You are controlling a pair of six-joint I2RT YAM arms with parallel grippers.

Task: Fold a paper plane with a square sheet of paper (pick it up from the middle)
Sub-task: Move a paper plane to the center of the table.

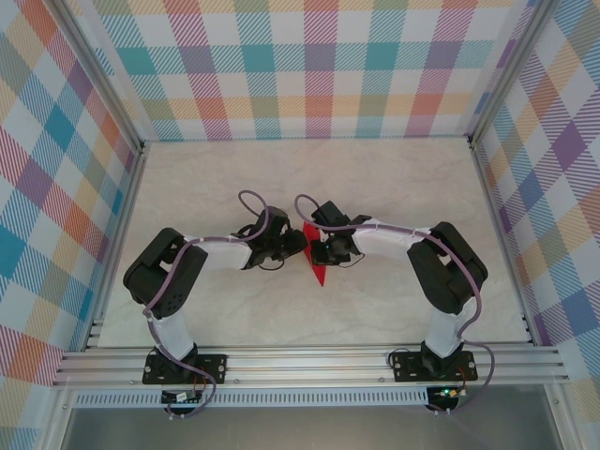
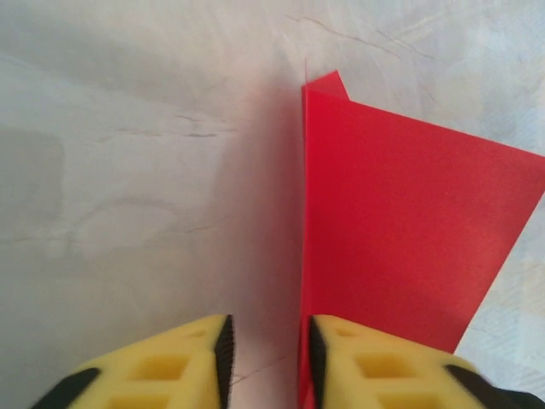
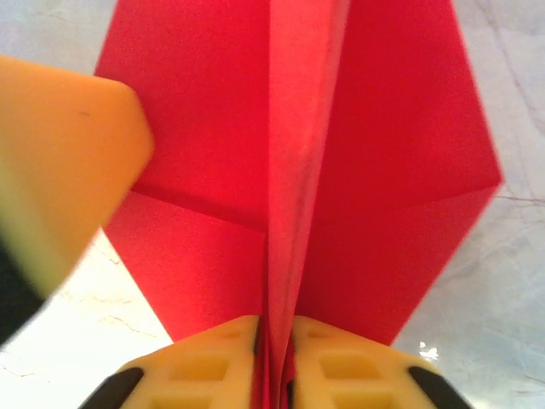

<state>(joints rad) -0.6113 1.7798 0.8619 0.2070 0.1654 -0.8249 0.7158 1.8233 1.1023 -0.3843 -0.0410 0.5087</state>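
The pale marbled table [image 1: 403,187] spreads between plaid walls [image 1: 319,66]. From above we see the left arm [image 1: 173,272] and the right arm [image 1: 445,267] bend inward until their tips almost meet near its middle. The red paper plane [image 3: 392,153] lies there, and from above the two wrists cover most of it. We make out a red tip pointing toward the near edge and a sliver beside the right wrist.

The right wrist view shows us more: two flat wings spread either side of a raised central fold, and the far end is cut off by the top of the frame. The right gripper [image 3: 274,371] is clamped on that fold, its yellow fingers [image 3: 358,375] drawn close with the paper layers squeezed between them. A blurred yellow shape [image 3: 60,170] juts in over the wing on the left of that view. It is too out of focus for us to tell whether it touches the paper.

In the left wrist view the left gripper [image 2: 268,362] has its jaws apart, with bare table showing in the gap. The plane's upright edge runs along the inner face of the finger on the right of that view, and we cannot tell whether they touch. One wing slopes away to the right, and whatever lies behind the fold is hidden from us.
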